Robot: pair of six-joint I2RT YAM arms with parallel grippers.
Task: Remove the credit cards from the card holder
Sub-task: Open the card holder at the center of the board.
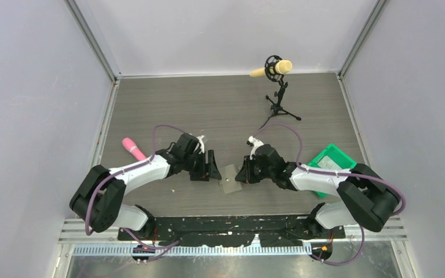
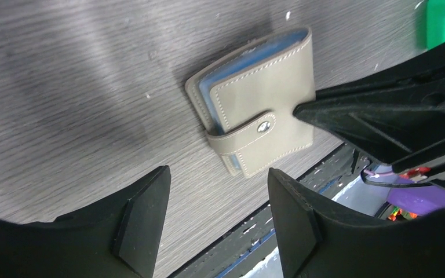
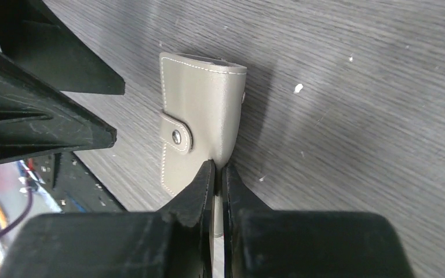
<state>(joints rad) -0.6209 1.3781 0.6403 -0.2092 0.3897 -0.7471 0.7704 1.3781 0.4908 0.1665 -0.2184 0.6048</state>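
With my right jaws pinching just an edge of the holder mid-frame and left jaws open nearby, I fear it slips if I tug the snap.

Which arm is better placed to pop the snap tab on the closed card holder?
Left. The right gripper is pinched on the card holder edge, steadying it, while the left gripper has open jaws just short of the snap tab.
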